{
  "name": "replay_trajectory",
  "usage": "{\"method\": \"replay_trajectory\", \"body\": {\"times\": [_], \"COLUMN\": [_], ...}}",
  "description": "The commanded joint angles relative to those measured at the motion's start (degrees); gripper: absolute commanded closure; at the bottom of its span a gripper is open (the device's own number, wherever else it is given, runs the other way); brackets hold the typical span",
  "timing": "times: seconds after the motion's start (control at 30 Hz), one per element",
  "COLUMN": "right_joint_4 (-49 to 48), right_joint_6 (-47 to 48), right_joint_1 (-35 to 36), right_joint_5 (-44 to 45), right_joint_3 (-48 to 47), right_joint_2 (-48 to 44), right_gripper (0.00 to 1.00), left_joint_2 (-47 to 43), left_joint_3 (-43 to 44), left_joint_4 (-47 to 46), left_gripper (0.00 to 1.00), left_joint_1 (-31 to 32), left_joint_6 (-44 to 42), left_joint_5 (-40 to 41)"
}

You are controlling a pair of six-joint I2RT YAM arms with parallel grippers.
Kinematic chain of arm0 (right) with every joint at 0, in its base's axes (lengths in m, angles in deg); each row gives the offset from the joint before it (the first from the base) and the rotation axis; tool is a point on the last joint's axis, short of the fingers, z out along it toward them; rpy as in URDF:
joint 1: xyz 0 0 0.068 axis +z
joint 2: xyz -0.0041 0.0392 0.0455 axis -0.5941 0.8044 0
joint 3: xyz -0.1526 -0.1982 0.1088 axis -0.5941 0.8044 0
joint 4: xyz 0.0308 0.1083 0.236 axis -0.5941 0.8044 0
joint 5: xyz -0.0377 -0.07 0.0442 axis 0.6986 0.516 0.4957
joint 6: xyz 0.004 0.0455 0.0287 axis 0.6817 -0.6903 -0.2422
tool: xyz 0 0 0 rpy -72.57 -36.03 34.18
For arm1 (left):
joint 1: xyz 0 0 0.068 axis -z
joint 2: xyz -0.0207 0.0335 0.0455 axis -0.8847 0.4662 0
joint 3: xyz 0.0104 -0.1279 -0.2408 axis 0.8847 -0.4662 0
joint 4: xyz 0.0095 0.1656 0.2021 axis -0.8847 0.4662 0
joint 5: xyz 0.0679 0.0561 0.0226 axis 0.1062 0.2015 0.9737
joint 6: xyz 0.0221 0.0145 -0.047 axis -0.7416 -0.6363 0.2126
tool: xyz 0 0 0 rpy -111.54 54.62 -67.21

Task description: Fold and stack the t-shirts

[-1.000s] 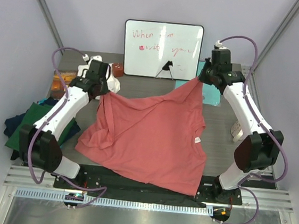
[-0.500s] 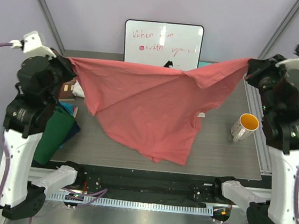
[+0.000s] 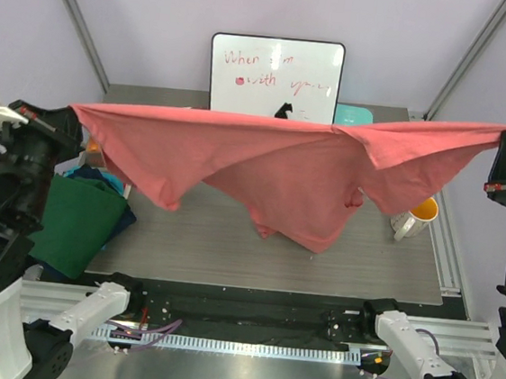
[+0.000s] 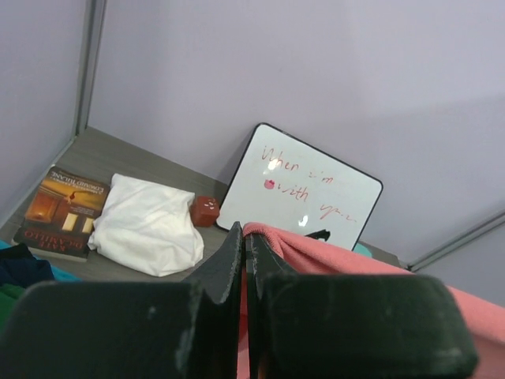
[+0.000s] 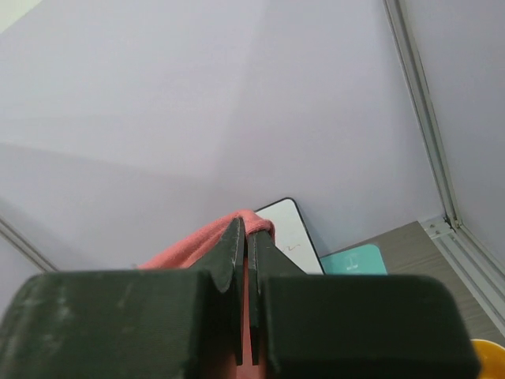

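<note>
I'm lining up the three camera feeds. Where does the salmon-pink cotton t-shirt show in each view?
Top external: the salmon-pink cotton t-shirt is stretched almost edge to edge across the middle, sagging in the centre.
Left wrist: the shirt is at lower centre, running to the right edge.
Right wrist: the shirt is a short strip at lower centre, rising from the left.
Shared landmark: the white rectangular whiteboard, behind the shirt.

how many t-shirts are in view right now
3. The salmon-pink t-shirt hangs stretched between the left pincer and the right pincer. The dark green t-shirt lies at far left, on a navy t-shirt. More may be hidden in that pile.
</note>
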Motion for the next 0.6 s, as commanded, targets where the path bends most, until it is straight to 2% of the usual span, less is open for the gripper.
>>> {"method": "replay_trajectory", "body": {"times": [0.0, 0.2, 0.3, 0.43, 0.53, 0.57], "right_joint_4": [-1.2, -1.5, -1.5, -1.5, -1.7, -1.9], "right_joint_6": [-1.2, -1.7, -2.6, -4.1, -5.6, -6.1], "right_joint_1": [-0.3, -0.3, -0.3, -0.4, -0.2, -0.4], "right_joint_5": [2.5, -1.9, -2.3, -4.6, -8.3, -9.0], "right_joint_3": [-5.6, -16.3, -17.9, -16.0, -12.9, -11.5], "right_joint_2": [-0.4, 3.9, 5.4, 8.1, 11.1, 11.9], "right_gripper": [0.99, 0.99, 0.99, 0.99, 0.99, 0.99], "left_joint_2": [-3.9, -5.7, -5.3, -5.0, -2.7, -1.5], "left_joint_3": [4.2, 8.5, 8.5, 2.2, -4.3, -8.8], "left_joint_4": [2.2, 3.4, 4.2, 3.5, 3.5, 3.1], "left_gripper": [1.0, 1.0, 0.99, 1.0, 1.0, 1.0], "left_joint_1": [-0.6, -0.5, -0.5, -0.5, -0.5, -0.5], "left_joint_6": [-0.3, 0.7, 0.8, 0.3, 0.5, 0.8], "left_joint_5": [3.4, 0.2, -1.0, 1.0, 0.3, -0.7]}}
